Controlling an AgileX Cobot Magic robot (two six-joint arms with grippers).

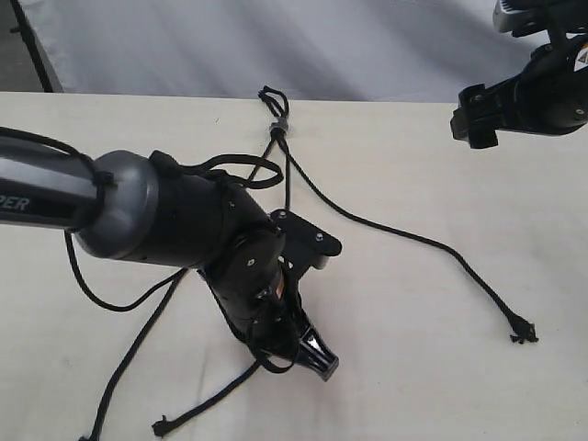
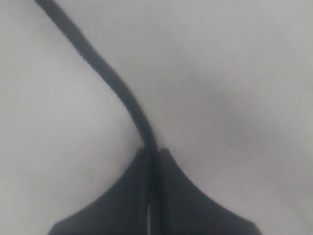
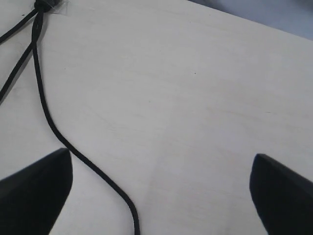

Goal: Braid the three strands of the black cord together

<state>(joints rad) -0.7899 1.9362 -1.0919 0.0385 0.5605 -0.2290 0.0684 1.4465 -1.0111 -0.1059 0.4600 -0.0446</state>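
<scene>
Mid bench (image 1: 413,303), left tool (image 1: 317,356) clenched on one strand (image 2: 105,73) — black cord (image 3: 40,78) fans from grey band (image 1: 280,125) by the edge under the white backdrop (image 1: 276,46); rt tool (image 1: 470,119) gaping, empty, above rt corner.

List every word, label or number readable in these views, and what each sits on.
"PER": white letters, cut off at the frame edge, on the glossy grey left arm tube.
Small sticker on the black left wrist housing: too small to read.
White label on the black right arm: blurred, unreadable.
Both wrist views: no text.
</scene>
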